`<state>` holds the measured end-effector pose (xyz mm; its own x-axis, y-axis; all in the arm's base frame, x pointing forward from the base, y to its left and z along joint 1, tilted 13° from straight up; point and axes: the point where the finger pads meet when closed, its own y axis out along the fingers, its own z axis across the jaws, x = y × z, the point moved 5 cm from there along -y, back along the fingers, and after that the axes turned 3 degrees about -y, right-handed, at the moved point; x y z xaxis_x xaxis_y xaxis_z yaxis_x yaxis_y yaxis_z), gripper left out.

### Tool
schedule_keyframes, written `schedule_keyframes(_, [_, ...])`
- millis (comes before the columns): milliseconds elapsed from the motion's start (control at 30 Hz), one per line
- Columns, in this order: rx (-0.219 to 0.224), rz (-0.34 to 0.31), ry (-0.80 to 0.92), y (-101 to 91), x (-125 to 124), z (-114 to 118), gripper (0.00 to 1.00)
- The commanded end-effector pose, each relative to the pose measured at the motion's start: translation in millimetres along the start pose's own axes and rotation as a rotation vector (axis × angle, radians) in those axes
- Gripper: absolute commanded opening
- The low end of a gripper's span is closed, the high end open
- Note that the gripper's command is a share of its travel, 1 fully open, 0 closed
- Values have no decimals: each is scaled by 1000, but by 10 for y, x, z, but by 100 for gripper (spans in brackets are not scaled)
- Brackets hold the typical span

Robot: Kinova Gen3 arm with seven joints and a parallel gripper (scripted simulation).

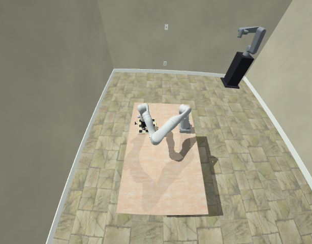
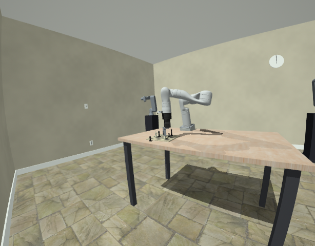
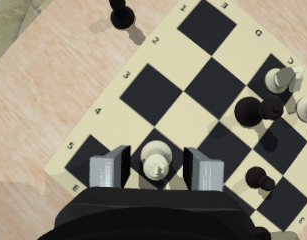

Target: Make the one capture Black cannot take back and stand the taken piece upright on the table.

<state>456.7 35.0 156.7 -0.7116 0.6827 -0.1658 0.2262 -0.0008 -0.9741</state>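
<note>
Straddling white king (image 3: pixel 156 158), gripper (image 3: pixel 157 167) fingers apart, gap on both sides, nothing clamped. King upright, low centre of wrist frame, near board (image 3: pixel 168 19) corner marked 5; exact square hidden by wrist. Black pawn (image 3: pixel 121 12) upright off board on table (image 3: pixel 53 94), upper left of frame, beside edge digits. Right side of frame: large black piece (image 3: pixel 249 111), white pieces (image 3: pixel 284 79), small black pawn (image 3: pixel 257 178) on squares. Exterior view: arm (image 2: pixel 189 96) bends down over board at table's far left corner.
</note>
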Motion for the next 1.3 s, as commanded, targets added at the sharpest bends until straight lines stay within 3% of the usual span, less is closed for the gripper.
schedule_keyframes(0, [-1,1,0,-7,-2,-3,79])
schedule_keyframes(67, [-1,1,0,-7,-2,-3,79])
schedule_keyframes(100, [-1,1,0,-7,-2,-3,0])
schedule_keyframes(1267, [-1,1,0,-11,-2,-3,0])
